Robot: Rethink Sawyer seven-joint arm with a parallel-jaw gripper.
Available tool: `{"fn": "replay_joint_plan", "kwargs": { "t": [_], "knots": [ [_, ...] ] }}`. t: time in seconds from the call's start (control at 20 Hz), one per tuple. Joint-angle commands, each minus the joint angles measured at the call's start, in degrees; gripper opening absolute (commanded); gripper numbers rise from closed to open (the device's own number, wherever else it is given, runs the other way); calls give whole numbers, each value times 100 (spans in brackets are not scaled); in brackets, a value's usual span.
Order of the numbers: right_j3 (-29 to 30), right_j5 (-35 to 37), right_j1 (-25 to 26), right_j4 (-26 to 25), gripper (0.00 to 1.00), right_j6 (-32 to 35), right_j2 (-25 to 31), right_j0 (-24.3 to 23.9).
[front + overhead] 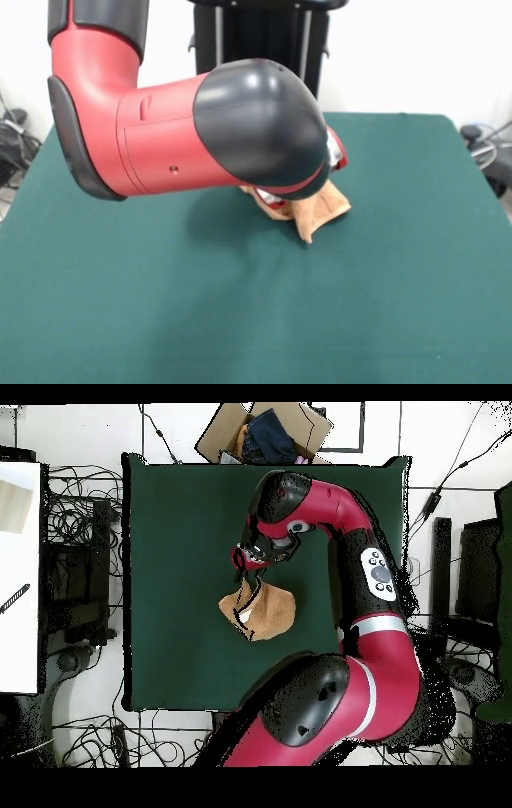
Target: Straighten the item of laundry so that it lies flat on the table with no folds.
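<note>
Surface: dark green, bare apart from one cloth.
Towel: orange-tan, bunched near the surface's middle — folds remain, one edge raised toward the arm.
Gripper: over the towel's raised edge — grasp or release, cannot tell.
Cardboard box: beyond the surface's edge.

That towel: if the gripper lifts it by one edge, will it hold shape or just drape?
Likely drapes: the towel already lies bunched and folded on the table. Probably light, soft terry. The felt-like cover may grip it, so pushing could wrinkle it rather than slide it.
</note>
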Motion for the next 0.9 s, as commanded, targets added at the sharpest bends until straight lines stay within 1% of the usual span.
{"fn": "replay_joint_plan", "kwargs": {
  "t": [0.05, 0.2, 0.4, 0.5, 0.7, 0.9],
  "knots": [
    [512, -448, -12, -177, 100, 569, -360, 166],
    [693, -695, -144, -184, 100, 504, -330, 135],
    [960, -837, -336, -185, 100, 562, -352, 110],
    [1153, -772, -564, -179, 100, 593, -389, 100],
    [1708, -561, -1189, -108, 100, 607, -485, 18],
    [2098, -459, -1537, -39, 100, 582, -505, -80]
  ]
}}
